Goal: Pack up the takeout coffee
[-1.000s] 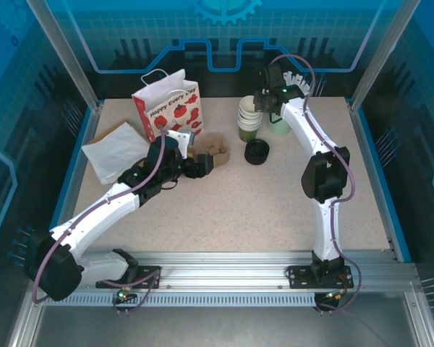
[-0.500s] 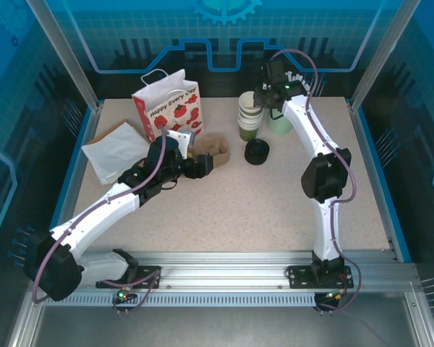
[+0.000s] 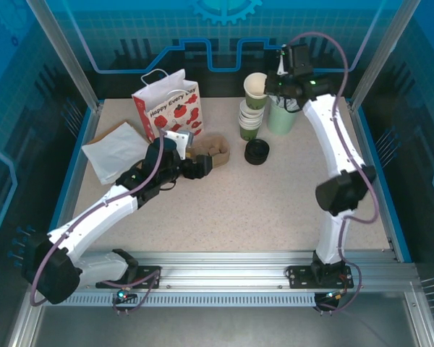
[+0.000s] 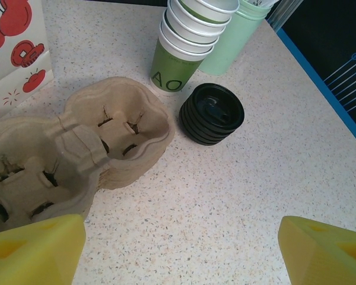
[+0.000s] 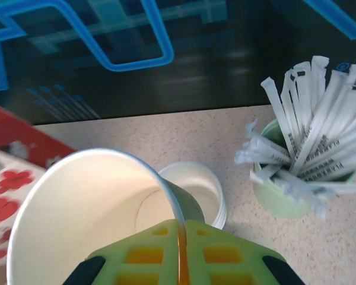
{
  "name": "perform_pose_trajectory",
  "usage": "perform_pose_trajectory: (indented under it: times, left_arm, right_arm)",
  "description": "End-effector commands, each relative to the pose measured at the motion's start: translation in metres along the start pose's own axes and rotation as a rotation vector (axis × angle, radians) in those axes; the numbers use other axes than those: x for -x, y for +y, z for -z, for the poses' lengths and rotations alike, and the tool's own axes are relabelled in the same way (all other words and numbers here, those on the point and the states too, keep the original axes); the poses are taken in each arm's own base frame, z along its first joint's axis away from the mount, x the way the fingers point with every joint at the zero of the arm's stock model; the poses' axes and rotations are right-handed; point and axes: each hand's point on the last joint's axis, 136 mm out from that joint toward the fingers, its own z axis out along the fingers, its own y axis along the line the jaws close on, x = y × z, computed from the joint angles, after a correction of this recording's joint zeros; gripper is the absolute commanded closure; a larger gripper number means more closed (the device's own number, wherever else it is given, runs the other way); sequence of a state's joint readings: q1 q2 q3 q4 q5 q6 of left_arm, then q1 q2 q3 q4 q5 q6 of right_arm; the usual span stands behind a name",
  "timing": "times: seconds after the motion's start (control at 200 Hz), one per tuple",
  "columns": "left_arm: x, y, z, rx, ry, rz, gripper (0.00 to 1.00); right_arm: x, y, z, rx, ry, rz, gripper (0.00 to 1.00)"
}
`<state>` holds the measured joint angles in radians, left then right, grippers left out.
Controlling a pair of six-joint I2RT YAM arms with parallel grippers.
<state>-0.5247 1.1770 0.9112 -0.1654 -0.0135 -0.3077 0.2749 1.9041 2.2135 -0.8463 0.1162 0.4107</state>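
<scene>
Starting from the biggest thing, the beige speckled table (image 3: pixel 275 210) carries all the rest. Near its far left corner a red-and-white paper gift bag (image 3: pixel 166 105) stands upright, I think to receive the order, and a flat white paper pouch (image 3: pixel 114 152) lies beside it at the left edge.

In front of the bag lies a brown moulded-pulp cup carrier (image 4: pixel 77 142). The left gripper (image 4: pixel 179 252) hovers at its near side with the yellow fingers wide apart and nothing between them, probably ready to steady it.

By the far edge stands a stack of nested olive-green cups (image 4: pixel 184 41), with a pale green cup of white wrapped sticks (image 5: pixel 291 178) just beside it.

Above this stack the right gripper (image 5: pixel 179 237) holds one lidless olive-green paper cup (image 3: pixel 255 85). Its fingers are clamped on the rim, one inside and one outside. I judge this cup will become the takeout coffee.

A pile of round black plastic lids (image 4: pixel 212 113) waits on the table just beside the stack.
</scene>
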Motion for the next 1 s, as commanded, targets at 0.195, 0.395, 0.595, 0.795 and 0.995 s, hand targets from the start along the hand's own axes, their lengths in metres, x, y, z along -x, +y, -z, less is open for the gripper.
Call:
perform_pose_trajectory:
  times: [0.195,0.395,0.595,0.795,0.995]
  left_arm:
    - [-0.02,0.018,0.016,0.053,-0.025,0.021,0.13]
    - [-0.035,0.029,0.027,0.079,-0.042,0.047,0.13]
    - [-0.039,0.031,0.032,0.08,-0.046,0.06,0.13]
    - [-0.042,0.03,0.033,0.074,-0.037,0.075,0.13]
    - [-0.043,0.03,0.035,0.068,-0.034,0.077,0.13]
  right_arm:
    - [-0.135,0.034,0.047,0.24,0.165,0.121,0.89]
    - [-0.245,0.059,0.035,0.328,0.288,0.18,0.89]
    - [-0.305,0.07,0.016,0.351,0.344,0.193,0.89]
    - [-0.334,0.079,0.012,0.359,0.38,0.226,0.87]
    - [-0.332,0.08,0.022,0.355,0.395,0.253,0.68]
